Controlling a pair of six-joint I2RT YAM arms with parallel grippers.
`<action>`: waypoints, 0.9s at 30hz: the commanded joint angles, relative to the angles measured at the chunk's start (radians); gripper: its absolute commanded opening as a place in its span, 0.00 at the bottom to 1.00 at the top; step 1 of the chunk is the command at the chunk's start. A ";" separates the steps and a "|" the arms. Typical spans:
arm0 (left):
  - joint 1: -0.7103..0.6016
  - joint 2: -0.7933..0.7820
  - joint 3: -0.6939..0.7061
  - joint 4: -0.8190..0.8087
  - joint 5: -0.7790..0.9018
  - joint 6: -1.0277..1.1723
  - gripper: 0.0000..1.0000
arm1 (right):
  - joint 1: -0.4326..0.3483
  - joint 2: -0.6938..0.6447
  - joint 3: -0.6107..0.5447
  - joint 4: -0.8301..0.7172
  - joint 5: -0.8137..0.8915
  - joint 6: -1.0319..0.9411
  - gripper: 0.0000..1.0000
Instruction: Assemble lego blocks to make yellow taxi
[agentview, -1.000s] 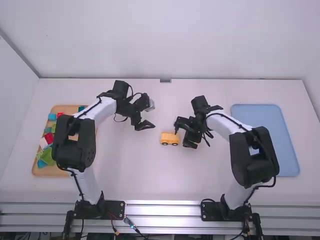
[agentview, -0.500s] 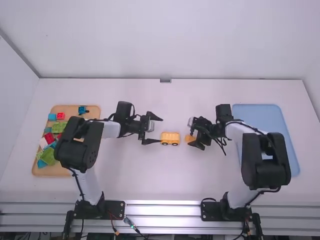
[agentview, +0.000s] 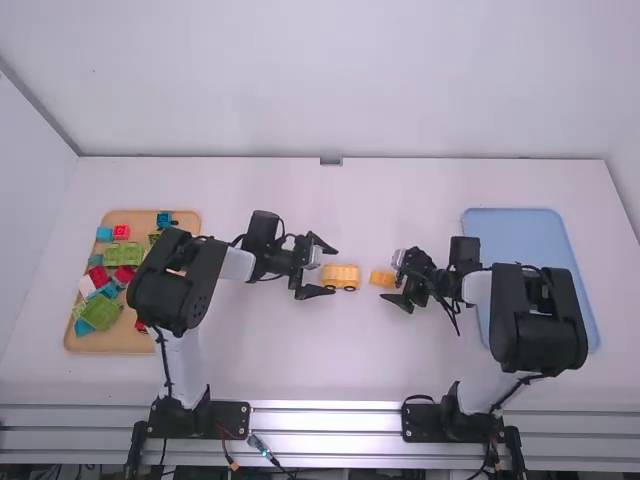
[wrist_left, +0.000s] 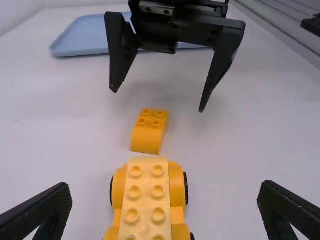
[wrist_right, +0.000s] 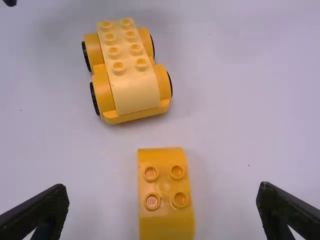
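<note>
Has the left gripper (agentview: 335, 270) spread wide at one end of a studded yellow toy-car chassis (wrist_right: 127, 80) — glossy, black-wheeled, upright on the smooth white table (agentview: 290, 350). Has the right gripper (agentview: 390, 278) spread too, at a curved, four-studded orange-yellow brick (wrist_right: 165, 200) — near the chassis, not touching.

A plain white wall (agentview: 350, 80) rises behind a white table (agentview: 300, 370), evenly lit.
</note>
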 joint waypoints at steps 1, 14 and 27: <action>-0.003 0.004 0.003 -0.007 0.027 -0.007 0.99 | -0.018 0.072 0.031 -0.003 -0.076 -0.053 0.99; -0.003 0.004 0.002 -0.047 0.000 -0.007 0.99 | -0.055 0.280 0.137 -0.003 -0.228 -0.124 0.77; -0.023 0.010 0.002 -0.051 -0.109 0.000 0.99 | 0.004 0.290 0.132 -0.010 -0.165 -0.139 0.31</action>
